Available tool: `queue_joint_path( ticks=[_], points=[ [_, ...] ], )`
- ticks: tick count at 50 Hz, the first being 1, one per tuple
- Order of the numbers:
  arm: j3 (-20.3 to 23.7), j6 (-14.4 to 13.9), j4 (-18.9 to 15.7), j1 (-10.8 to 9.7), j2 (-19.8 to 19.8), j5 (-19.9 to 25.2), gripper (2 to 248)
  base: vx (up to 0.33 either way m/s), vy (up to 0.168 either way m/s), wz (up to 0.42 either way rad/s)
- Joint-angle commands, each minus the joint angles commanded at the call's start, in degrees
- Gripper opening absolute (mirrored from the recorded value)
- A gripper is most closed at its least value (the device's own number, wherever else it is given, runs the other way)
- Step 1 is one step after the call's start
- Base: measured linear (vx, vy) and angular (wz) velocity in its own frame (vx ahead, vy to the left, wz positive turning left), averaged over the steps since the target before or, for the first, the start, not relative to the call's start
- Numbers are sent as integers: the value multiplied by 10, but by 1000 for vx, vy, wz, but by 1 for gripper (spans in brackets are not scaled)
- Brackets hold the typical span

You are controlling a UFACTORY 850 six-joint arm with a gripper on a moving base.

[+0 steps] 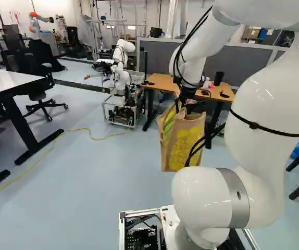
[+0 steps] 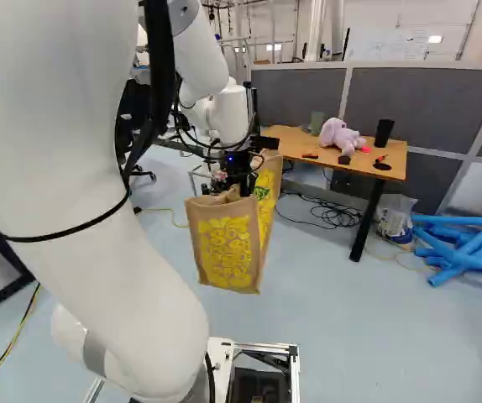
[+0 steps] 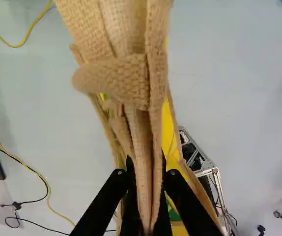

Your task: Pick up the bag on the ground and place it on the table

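Our white arm [image 1: 261, 104] reaches out toward the wooden surface [image 2: 293, 139]. In the right base view, blue foam tubes [image 2: 468, 248] lie on the floor to the right of the surface. We have the burlap tote bag [image 2: 226, 248], yellow print showing, below our tool [image 2: 245, 188], just off the surface's near edge; its bottom is clear of the floor. The tool grips the bag's gathered fabric from both sides. A lilac plush toy [image 2: 340, 137] sits near the surface's far edge; a black cup [image 2: 384, 132] stands toward its far right corner.
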Motion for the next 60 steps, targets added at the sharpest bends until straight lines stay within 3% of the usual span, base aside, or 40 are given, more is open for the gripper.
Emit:
queue_joint_path(
  ticks=[30,60],
  points=[
    [0,0,0,0,0,0,21,181,6,-3],
    [0,0,0,0,0,0,21,180,-45,1]
  ],
)
